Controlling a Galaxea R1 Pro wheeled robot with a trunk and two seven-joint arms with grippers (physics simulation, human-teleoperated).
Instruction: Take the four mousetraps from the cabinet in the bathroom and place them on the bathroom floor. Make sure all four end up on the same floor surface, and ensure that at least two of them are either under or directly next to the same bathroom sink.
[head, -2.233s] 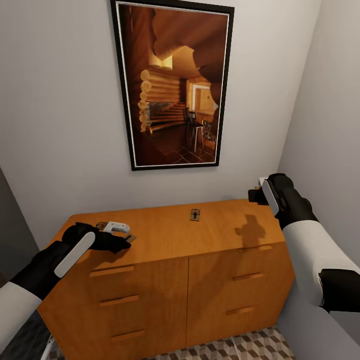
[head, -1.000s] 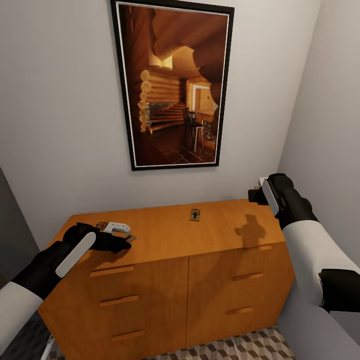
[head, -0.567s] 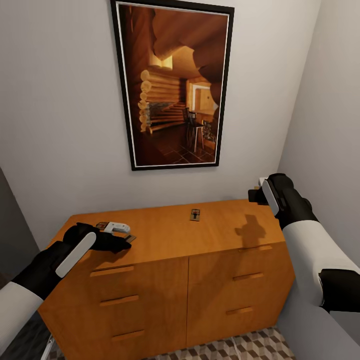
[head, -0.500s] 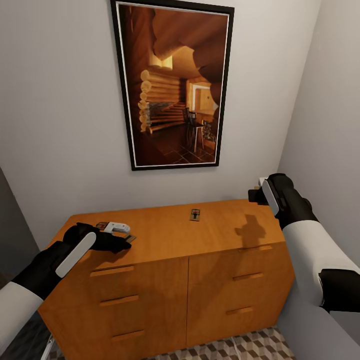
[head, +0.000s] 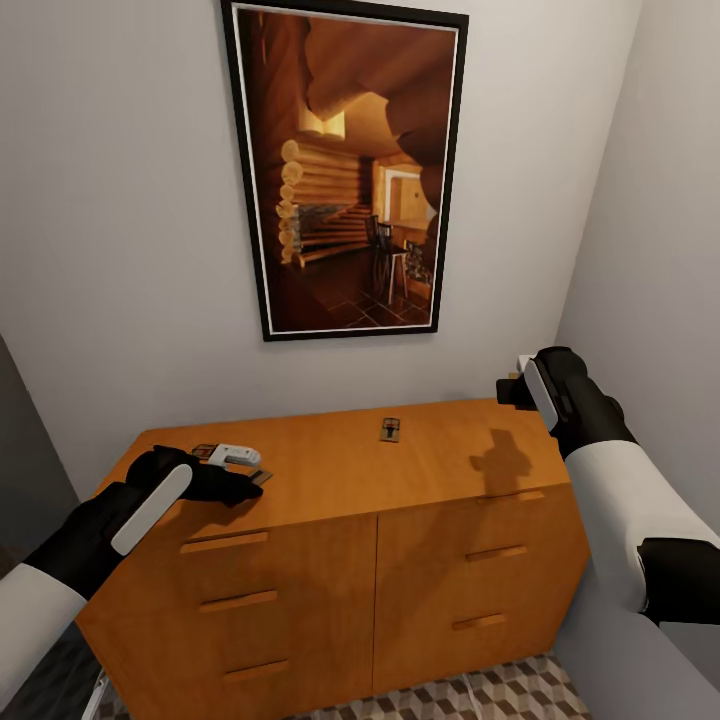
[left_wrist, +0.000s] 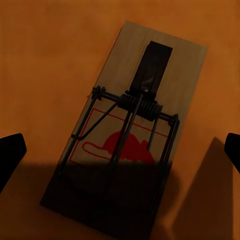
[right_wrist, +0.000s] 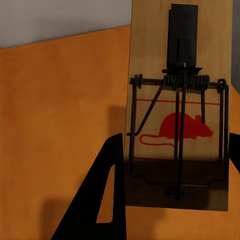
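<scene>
In the head view, the left tool (head: 232, 478) covers most of the mousetrap (head: 262, 477) beneath it on the cabinet (head: 330, 470). A second mousetrap (head: 389, 430) farther back is too small for detail. The right tool's (head: 512, 385) tips are hidden behind its own body.

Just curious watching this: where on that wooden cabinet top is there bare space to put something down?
The cabinet top is bare between the middle mousetrap and the right gripper, and along the front edge. Its left end is crowded: the left gripper hangs over another mousetrap there.
</scene>
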